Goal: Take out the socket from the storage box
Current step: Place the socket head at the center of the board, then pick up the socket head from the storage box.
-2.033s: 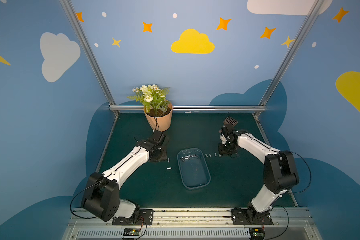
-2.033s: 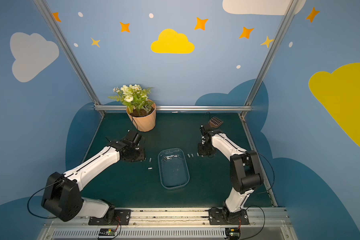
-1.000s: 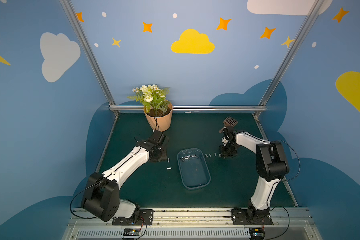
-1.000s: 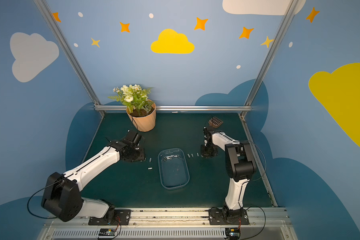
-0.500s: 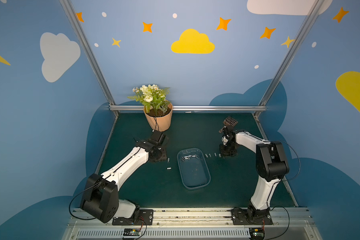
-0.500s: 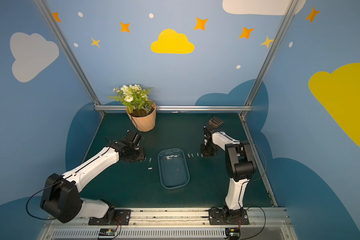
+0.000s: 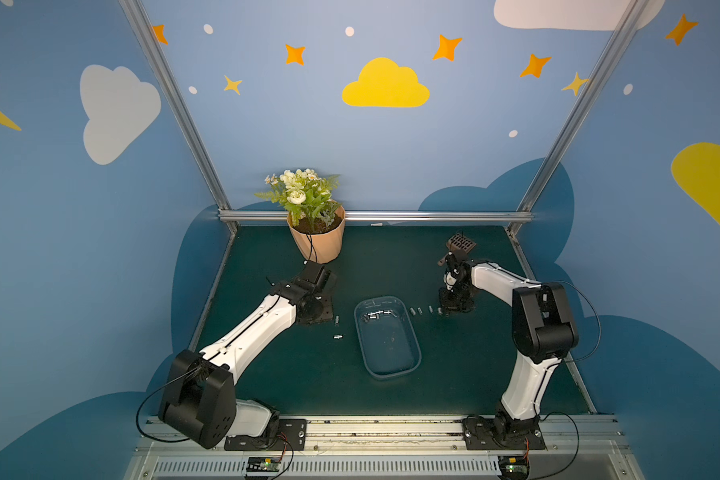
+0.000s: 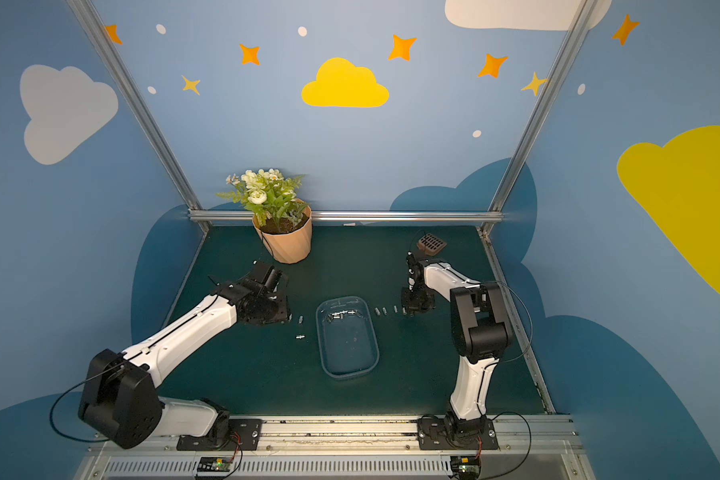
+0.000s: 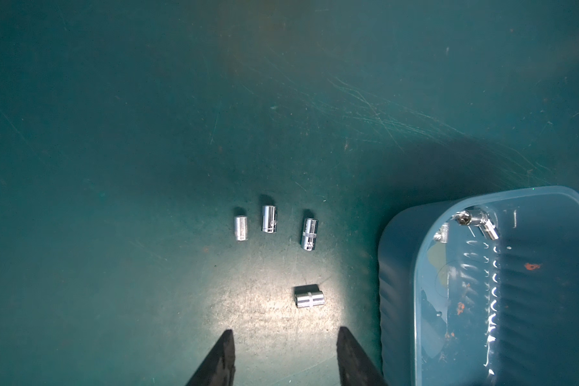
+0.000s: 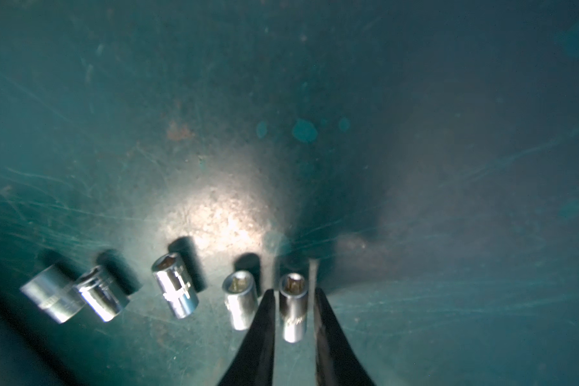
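The storage box (image 7: 416, 353) is a translucent bluish tub in mid-table, seen in both top views (image 8: 376, 353). Several chrome sockets (image 7: 377, 314) lie at its far end, also in the left wrist view (image 9: 475, 220). My right gripper (image 10: 295, 290) is low on the mat to the right of the box (image 7: 449, 309). It straddles one small socket (image 10: 293, 307) lying on the mat, with a thin gap on each side. My left gripper (image 9: 283, 334) hangs open and holds nothing, left of the box wall (image 9: 398, 267), just short of a loose socket (image 9: 310, 298).
A row of sockets (image 10: 174, 290) lies beside the one between my right fingers. Three more (image 9: 269, 219) lie left of the box. A peach flowerpot (image 7: 316, 245) stands at the back left, a brown gridded piece (image 7: 460, 242) at the back right.
The right arm's elbow swung in over the mat and then held still. Its jaws have eased slightly apart around the socket. The left arm has barely shifted.
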You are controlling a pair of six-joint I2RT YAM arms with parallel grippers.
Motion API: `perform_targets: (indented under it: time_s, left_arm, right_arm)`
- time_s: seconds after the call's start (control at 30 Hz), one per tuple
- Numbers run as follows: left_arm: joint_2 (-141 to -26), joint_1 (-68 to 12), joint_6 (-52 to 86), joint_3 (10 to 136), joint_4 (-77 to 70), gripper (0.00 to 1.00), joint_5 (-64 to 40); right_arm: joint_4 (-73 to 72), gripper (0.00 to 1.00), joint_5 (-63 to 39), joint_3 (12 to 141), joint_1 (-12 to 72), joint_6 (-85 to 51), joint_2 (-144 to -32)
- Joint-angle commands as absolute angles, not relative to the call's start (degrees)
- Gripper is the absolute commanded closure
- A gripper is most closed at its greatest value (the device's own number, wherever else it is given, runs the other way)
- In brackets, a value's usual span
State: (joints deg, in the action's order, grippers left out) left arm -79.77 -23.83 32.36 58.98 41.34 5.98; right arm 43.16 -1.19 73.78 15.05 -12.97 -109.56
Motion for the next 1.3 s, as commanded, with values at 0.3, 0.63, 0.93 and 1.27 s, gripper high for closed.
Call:
perform_targets:
  time_s: [0.3,0.63,0.93,1.27]
  left_arm:
    - [-78.54,-23.58,30.52,59.91,42.3,0.49,5.13]
    - [-78.38,-23.68,28.98,62.0,40.6,0.49,1.3]
    - [-80.56,-24.97,28.89,63.83,36.99,0.49,-1.74]
    - [-93.96,-29.59,26.54,76.32,37.89,0.49,-4.37]
  right_arm:
    - [46.28,0.77,-1.66,75.46,15.12,-13.01,-104.27]
    - [46.65,0.77,-2.09,73.6,15.16,-13.17,-99.35]
    - [47.63,0.77,-2.33,71.72,16.18,-13.47,-95.01]
    - [51.68,0.77,0.08,70.52,18.28,-14.99,-86.63]
